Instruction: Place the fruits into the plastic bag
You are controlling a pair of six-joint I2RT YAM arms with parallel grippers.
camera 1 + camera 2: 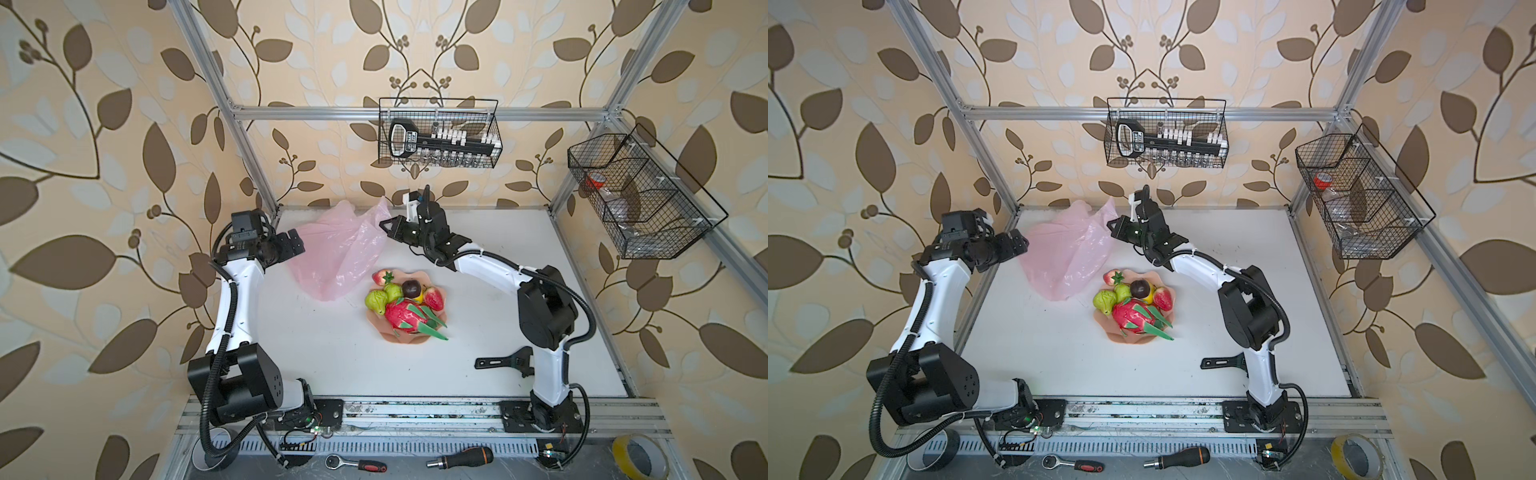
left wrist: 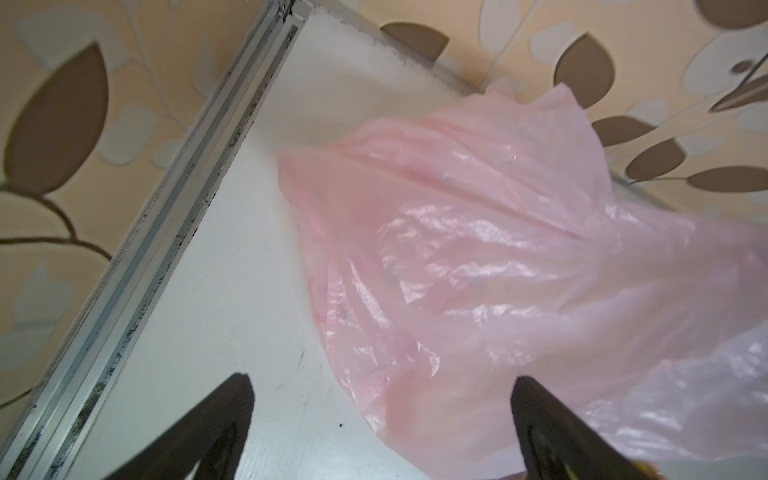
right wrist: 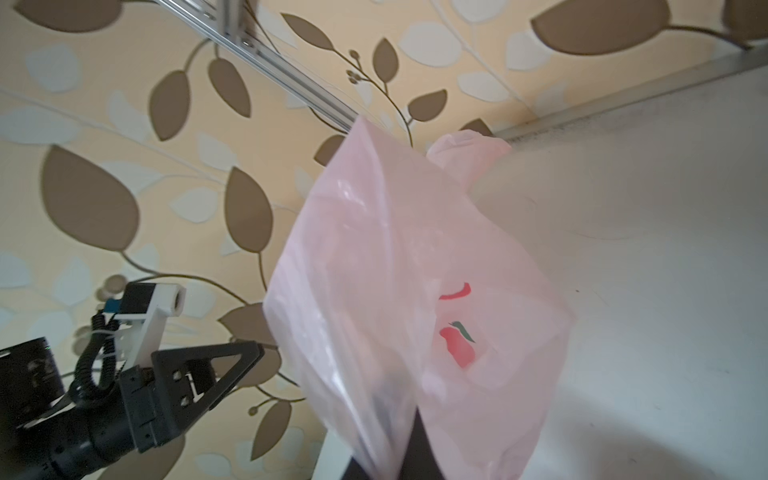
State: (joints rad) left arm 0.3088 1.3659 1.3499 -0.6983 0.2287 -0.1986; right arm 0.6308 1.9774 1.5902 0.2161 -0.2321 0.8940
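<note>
my R gripper (image 1: pixel 385 227) clamped on plastic bag (image 1: pixel 340 257) rim — thin, crinkly, translucent pink | my L gripper (image 2: pixel 382 379) jaws wide — bag just ahead

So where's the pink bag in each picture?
In a top view: the plastic bag lies back left on the white table, behind the bowl, its corner pinched by the right end effector.
In a top view: the plastic bag sits in the same spot.
Left wrist: the plastic bag fills much of the picture, ahead of the open left end effector.
Right wrist: the plastic bag hangs in the middle.
Shared landmark: the white table.
</note>
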